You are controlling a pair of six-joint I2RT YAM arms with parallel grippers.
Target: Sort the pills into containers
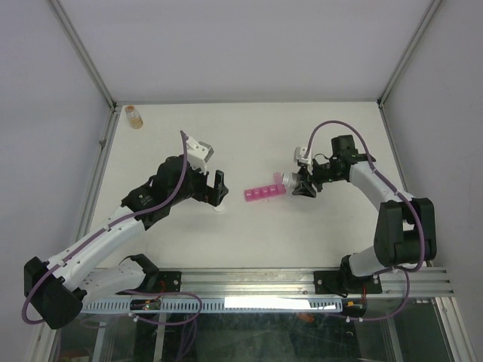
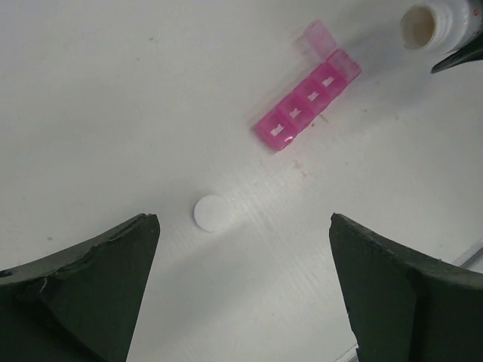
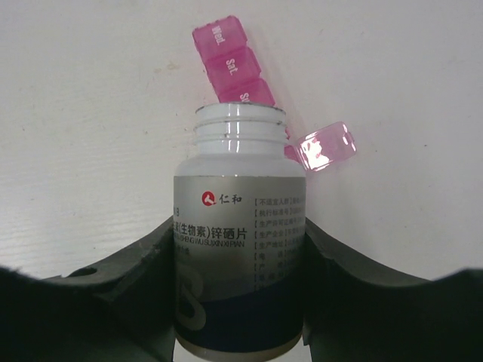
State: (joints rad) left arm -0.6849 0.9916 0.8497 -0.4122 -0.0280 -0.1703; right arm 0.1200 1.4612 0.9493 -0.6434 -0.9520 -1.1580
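Right wrist view, right pincer [image 3: 238, 245] clamping uncapped bottle [image 3: 238, 154] tipped toward containers [image 3: 230, 69], left pincer [image 2: 243, 226] spread wide

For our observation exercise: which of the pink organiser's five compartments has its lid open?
The end compartment nearest the uncapped bottle in the right hand; its lid stands flipped up, the other four are shut.

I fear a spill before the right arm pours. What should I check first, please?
1. Cap off: ok, white cap lies on the table.
2. Grip: ok, right gripper fingers clamp the bottle.
3. Target open: ok, the organiser has its end lid up; the others are shut.
4. Mouth over the open compartment: cannot tell.
5. Contents: cannot tell whether pills are in the bottle.
6. Clearance: ok, left gripper is open, above the white cap.
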